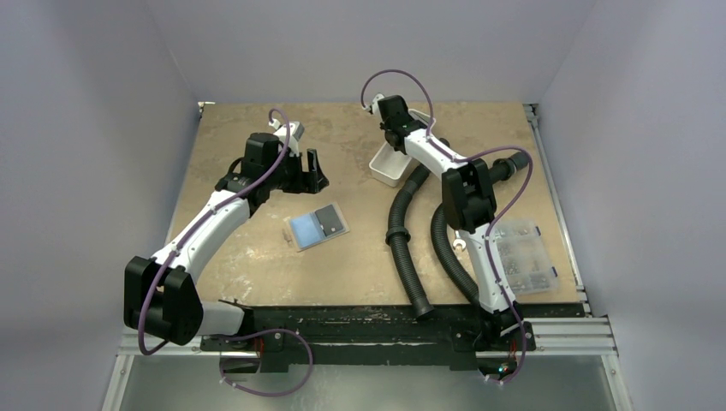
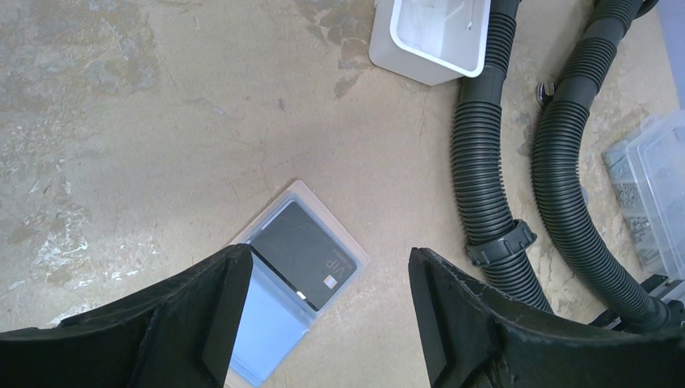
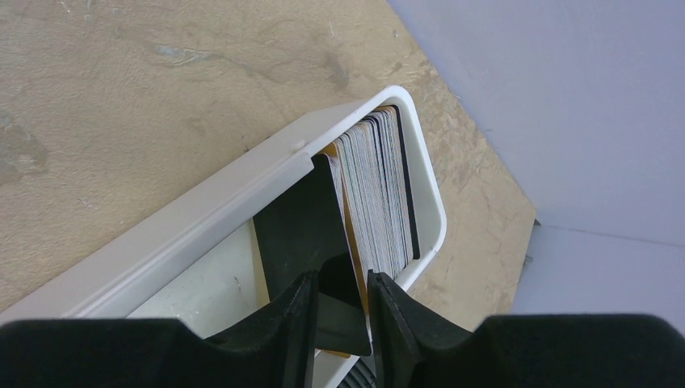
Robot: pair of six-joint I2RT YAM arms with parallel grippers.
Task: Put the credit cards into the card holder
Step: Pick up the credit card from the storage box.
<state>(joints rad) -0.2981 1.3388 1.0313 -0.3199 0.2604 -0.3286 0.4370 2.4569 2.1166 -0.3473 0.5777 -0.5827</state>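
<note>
Half-closed around a black card [image 3: 295, 226] in the far tray [image 3: 202, 202] to lift it, the right gripper [image 3: 343, 283] had an unclear hold; the left gripper [image 2: 329, 267] stood spread.

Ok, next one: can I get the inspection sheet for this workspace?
Surface: worn wooden table, patchy.
Job's things: card holder lies open, blue card and black VIP card lying on it; card stack stands in the white tray.
Clutter: two corrugated hoses, clear compartment box.
Tools: left tool open, holding nothing; right tool straddles a black tray card, grip unconfirmed.
Cables: purple cables loop off both arms, clear of the cards.
Surroundings: plain grey walls.
</note>
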